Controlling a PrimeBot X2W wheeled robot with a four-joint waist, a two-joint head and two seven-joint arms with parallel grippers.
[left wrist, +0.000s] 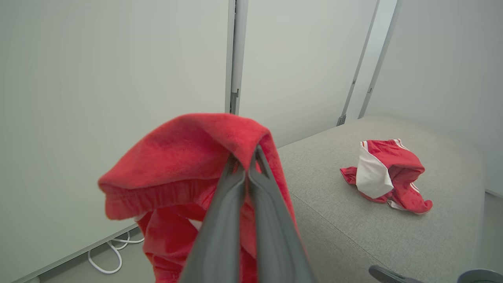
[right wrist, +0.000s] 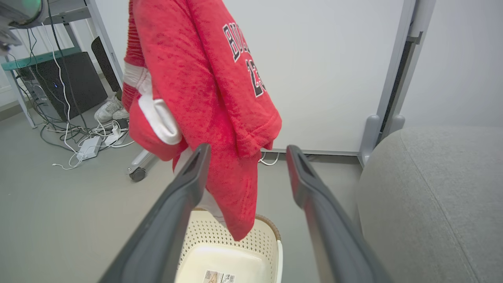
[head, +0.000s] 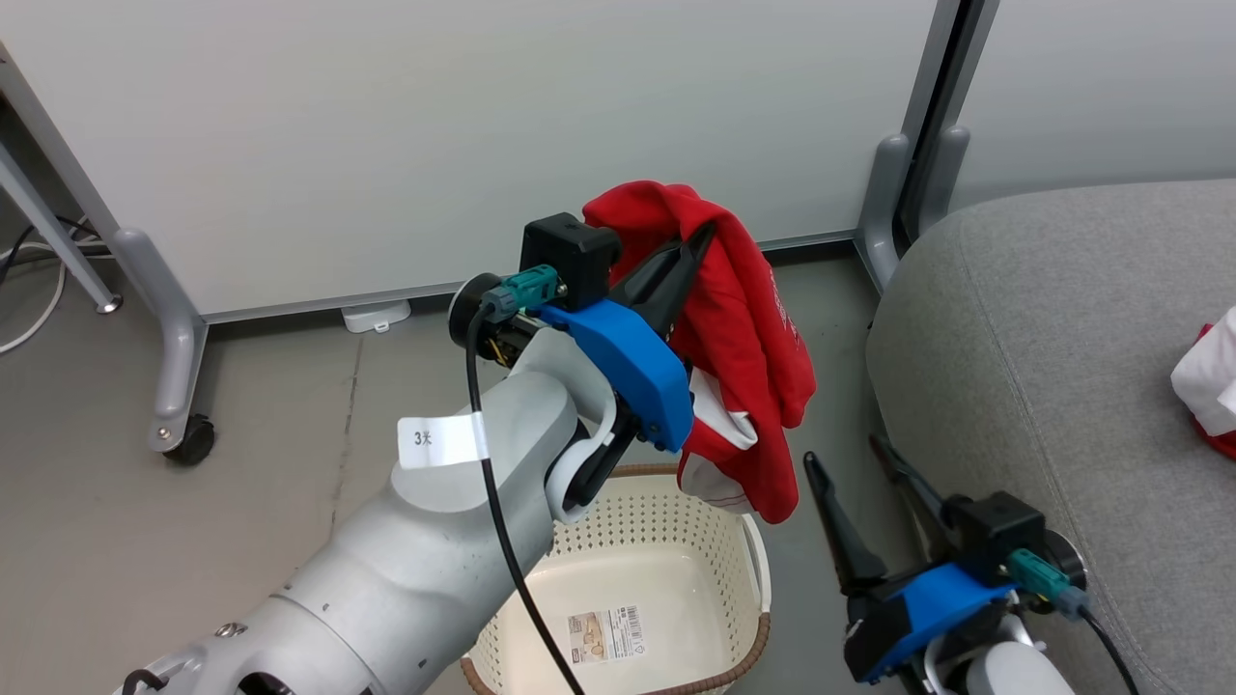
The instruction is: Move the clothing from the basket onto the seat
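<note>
Progress looks well on: left tool (head: 708, 235) is clamped on a red garment (head: 744, 328), which hangs free above the basket (head: 676, 526) and is not yet over the seat. The basket floor shows bare apart from its label (head: 603, 634), though the arm (head: 435, 541) hides one corner. Right tool (head: 845, 452), between basket and seat, stands wide and holds nothing. On the seat (head: 1043, 338) a second garment (left wrist: 387, 173) already lies. What seems left is to carry the held piece across and release it.
</note>
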